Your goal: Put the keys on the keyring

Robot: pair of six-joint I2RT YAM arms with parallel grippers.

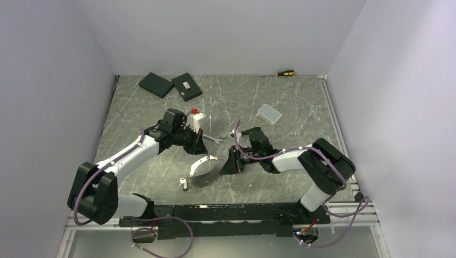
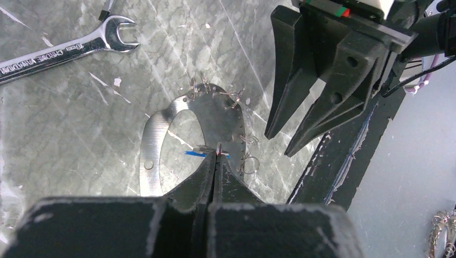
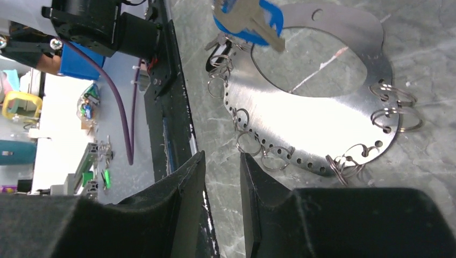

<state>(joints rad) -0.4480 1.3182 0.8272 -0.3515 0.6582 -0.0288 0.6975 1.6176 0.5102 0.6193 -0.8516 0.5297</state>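
- The right end effector (image 3: 220, 174) hung over the table (image 3: 430, 64), its two black fingers (image 3: 185, 188) apart with nothing between them.
- Just beyond lay a shiny horseshoe-shaped metal plate (image 3: 322, 123), small holes lining its outer edge.
- Split rings (image 3: 395, 110) hung through several holes.
- A silver key (image 3: 258, 24) with a blue head sat at the plate's upper end.
- A black frame rail (image 3: 172, 107) and purple cable (image 3: 127, 118) ran along the left.

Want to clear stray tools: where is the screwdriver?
Top view: the screwdriver lies at the far edge of the table, right of centre, beyond the small white box.
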